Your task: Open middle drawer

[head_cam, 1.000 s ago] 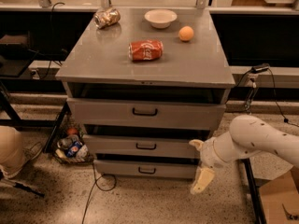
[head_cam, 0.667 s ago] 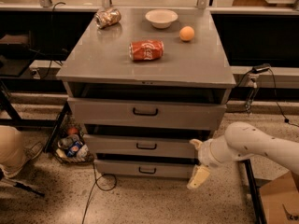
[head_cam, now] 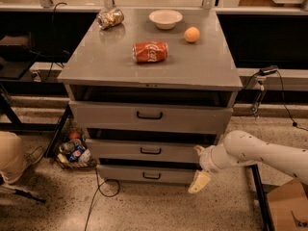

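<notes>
The grey metal cabinet point(head_cam: 154, 66) has three drawers. The middle drawer point(head_cam: 120, 150) is the wide, shallow one with a small black loop handle point(head_cam: 150, 151) at the centre of its front, and it looks closed. My gripper point(head_cam: 198, 166) is on a white arm point(head_cam: 260, 153) that reaches in from the right. It sits low by the right end of the middle and bottom drawer fronts, well right of the handle. Its two cream fingers point(head_cam: 199, 182) are spread apart and hold nothing.
On the cabinet top lie a red soda can point(head_cam: 150, 52), an orange point(head_cam: 192, 34), a white bowl point(head_cam: 165, 19) and a crumpled can point(head_cam: 110, 18). A basket of cans point(head_cam: 73, 150) and cables are on the floor at the left. A cardboard box point(head_cam: 288, 208) is at the lower right.
My gripper and arm have moved a little left, closer to the right end of the drawer fronts. The drawers have not moved.
</notes>
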### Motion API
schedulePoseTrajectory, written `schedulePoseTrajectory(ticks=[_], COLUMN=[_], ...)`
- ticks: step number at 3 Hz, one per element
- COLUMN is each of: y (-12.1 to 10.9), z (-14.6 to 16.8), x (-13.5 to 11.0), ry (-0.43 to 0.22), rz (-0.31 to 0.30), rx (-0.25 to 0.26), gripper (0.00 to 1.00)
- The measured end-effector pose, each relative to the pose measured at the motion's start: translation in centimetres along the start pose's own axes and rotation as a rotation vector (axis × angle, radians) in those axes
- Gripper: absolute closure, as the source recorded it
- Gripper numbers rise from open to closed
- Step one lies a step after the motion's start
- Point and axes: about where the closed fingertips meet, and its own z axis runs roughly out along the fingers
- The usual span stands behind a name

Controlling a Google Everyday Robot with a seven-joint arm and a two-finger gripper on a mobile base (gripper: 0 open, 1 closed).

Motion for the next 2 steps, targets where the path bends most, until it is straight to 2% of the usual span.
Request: schedulePoseTrajectory(ticks=[1, 2], y=[-0.1, -1.5], z=[0.3, 1.6], x=[-0.1, -0.8], ry=[-0.017, -0.065], rz=[-0.028, -0.14], rx=[0.003, 0.065], gripper=[0.0, 0.0])
